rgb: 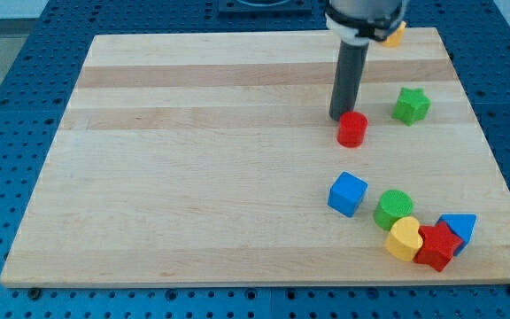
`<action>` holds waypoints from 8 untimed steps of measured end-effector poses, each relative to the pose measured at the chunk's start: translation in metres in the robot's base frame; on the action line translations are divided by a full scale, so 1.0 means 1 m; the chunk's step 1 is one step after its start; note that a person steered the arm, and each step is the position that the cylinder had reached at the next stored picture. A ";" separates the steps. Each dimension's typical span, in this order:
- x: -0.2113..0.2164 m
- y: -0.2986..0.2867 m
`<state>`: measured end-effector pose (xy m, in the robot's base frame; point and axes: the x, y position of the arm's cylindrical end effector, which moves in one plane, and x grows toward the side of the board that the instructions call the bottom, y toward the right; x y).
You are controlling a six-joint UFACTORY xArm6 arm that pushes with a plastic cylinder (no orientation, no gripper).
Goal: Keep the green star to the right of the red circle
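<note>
The red circle (352, 129) is a short red cylinder on the wooden board, right of the middle. The green star (411, 105) sits to its right and slightly higher in the view, with a gap between them. My tip (339, 118) is at the lower end of the dark rod, just at the upper left edge of the red circle, touching or nearly touching it. It is well to the left of the green star.
A cluster lies at the view's lower right: a blue cube (348, 193), a green cylinder (394, 209), a yellow heart (404, 238), a red star (437, 245) and a blue triangle (459, 229). A yellow block (393, 36) peeks out near the board's top edge behind the arm.
</note>
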<state>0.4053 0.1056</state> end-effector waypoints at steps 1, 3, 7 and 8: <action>0.040 0.000; 0.087 0.033; -0.061 0.009; -0.093 0.083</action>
<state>0.3124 0.1882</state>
